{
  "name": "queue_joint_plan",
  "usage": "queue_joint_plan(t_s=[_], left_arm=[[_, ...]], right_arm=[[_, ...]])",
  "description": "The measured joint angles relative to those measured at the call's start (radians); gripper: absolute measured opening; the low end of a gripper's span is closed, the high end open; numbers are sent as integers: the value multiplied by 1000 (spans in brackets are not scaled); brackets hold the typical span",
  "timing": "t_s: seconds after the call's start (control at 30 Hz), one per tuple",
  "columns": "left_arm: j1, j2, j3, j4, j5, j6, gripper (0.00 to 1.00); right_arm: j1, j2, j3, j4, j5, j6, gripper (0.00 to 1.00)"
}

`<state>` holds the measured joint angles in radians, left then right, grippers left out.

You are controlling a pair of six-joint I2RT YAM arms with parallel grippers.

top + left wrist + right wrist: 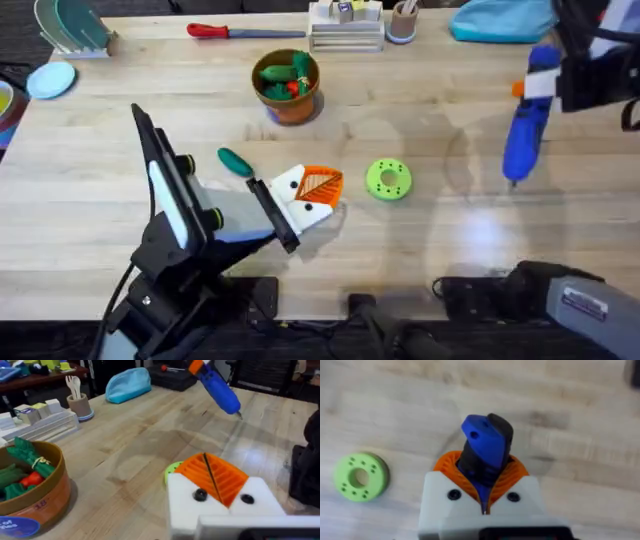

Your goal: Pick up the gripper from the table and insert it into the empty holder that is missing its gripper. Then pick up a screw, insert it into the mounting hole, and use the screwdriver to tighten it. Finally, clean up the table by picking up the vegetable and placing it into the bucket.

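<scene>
Right gripper [484, 491]: we see it clamped on the blue pen-shaped power screwdriver [524, 135], held above the table's right side.
Left gripper [318, 193]: pads together, holding nothing.
Dark green oblong toy vegetable [235, 161]: on the table beside the left gripper.
Terracotta-orange round bucket [288, 100]: its blue label is unreadable to us.

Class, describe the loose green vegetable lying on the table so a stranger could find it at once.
Start at the terracotta bucket full of toy vegetables near the table's far edge. Come toward the arms' side and slightly left: the vegetable lies alone on bare wood, beside the left pincer. It is dark green, smooth and oblong, unlike the lime-green holed ring nearby.
</scene>
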<state>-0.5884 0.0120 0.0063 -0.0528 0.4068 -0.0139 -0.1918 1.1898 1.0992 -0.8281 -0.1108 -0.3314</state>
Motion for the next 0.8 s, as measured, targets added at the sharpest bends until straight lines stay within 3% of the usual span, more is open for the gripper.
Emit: queue_joint_plan(t_s=[0.3, 0.6, 0.8], left_arm=[[0, 0, 0, 0, 0, 0, 10], [0, 0, 0, 0, 0, 0, 10], [0, 0, 0, 0, -11, -26, 10]], right_arm=[[214, -171, 0, 249, -105, 158, 23], [599, -186, -2, 615, -148, 266, 23], [793, -186, -39, 801, -153, 280, 23]])
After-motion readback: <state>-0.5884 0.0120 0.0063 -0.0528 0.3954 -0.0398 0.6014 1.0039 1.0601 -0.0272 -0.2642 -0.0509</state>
